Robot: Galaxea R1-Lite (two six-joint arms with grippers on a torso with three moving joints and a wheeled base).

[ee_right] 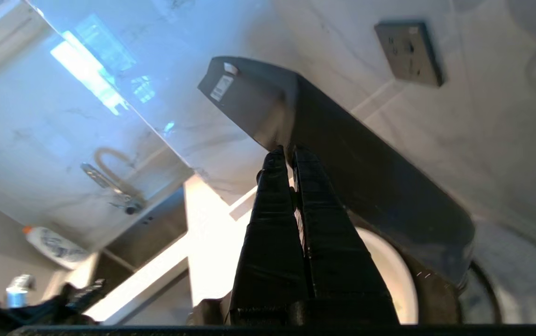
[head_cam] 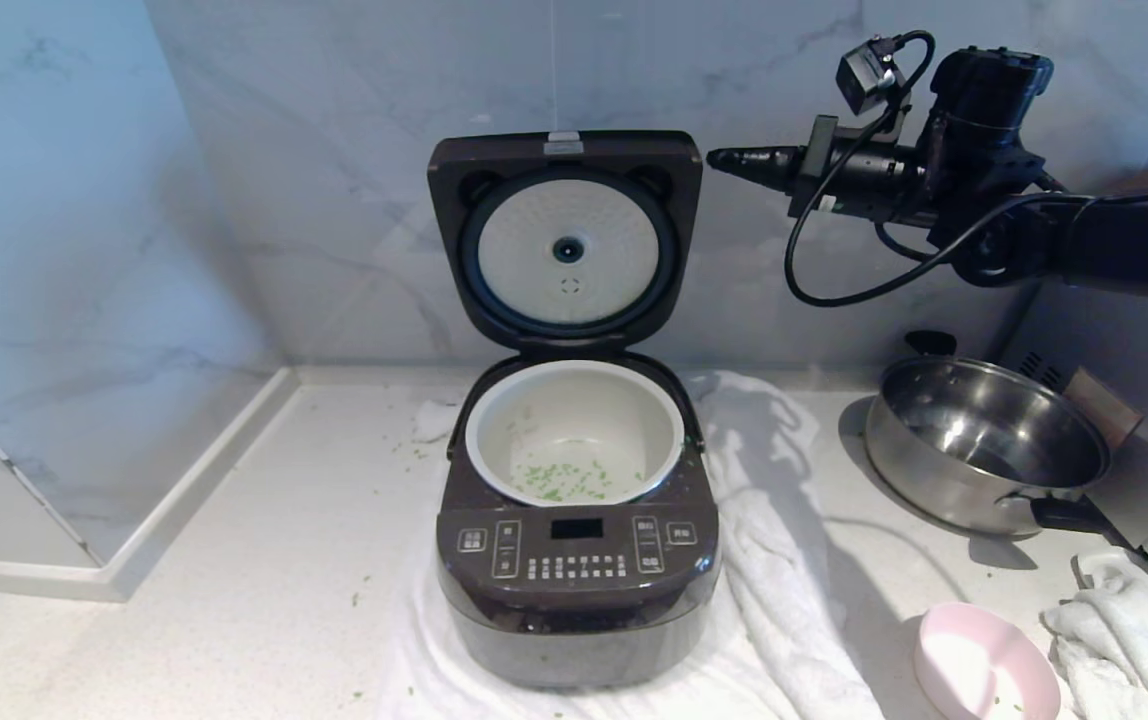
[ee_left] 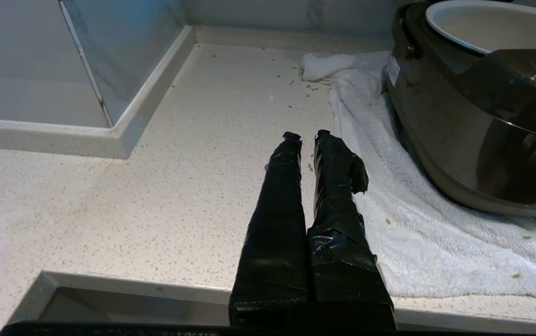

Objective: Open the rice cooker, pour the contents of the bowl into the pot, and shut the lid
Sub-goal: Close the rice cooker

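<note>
My right gripper (head_cam: 716, 158) sits in the upper right of the head view, level with the raised dark-brown hinged lid (head_cam: 566, 245) and just beside its right edge; I cannot tell whether it touches. Its black taped fingers (ee_right: 275, 186) are pressed together and hold nothing. In the right wrist view their tips lie against the lid's dark edge.

The large dark-brown rounded-square rice cooker (head_cam: 574, 580) stands at the centre of the head view on a white towel (head_cam: 784, 560) spread over the speckled white bench (head_cam: 234, 560). Its lid stands upright, showing the round pale dimpled plate underneath. The round cream-white inner pot (head_cam: 574, 432) sits in the body, with small chopped bright-green bits (head_cam: 559, 480) scattered on its floor. A few green bits lie on the bench left of the cooker.

The small pale pink bowl (head_cam: 984, 665) rests at the lower right of the head view, white inside with only a few green specks. A shiny steel pan (head_cam: 984, 440) stands at the right.

My left gripper (ee_left: 306, 136) hovers well above the bench, pointing nearly level, fingers pressed together, empty.
</note>
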